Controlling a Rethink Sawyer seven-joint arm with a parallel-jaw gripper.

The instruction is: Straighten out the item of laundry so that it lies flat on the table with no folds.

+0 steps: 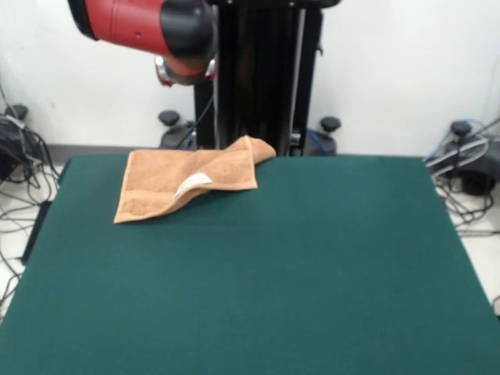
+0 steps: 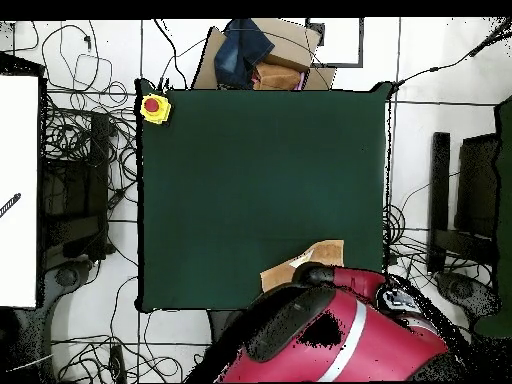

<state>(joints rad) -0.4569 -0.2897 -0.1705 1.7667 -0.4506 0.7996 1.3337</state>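
Peach terry towel point(image 1: 183, 181) lies folded over at the green bench's point(image 1: 258, 281) edge, nothing flattened yet; jaws unseen, state unknown

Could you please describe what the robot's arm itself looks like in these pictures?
The arm is a thick, rounded tube with a glossy red shell and a black section beside it; small dark dots mark the red part. A silvery metal ring sits under the black section. From overhead, the red shell carries a pale stripe and black panels. It mounts on a black upright column. The gripper is not visible.

robot lab: floor cables point(image 1: 19, 168), pedestal point(image 1: 262, 74)
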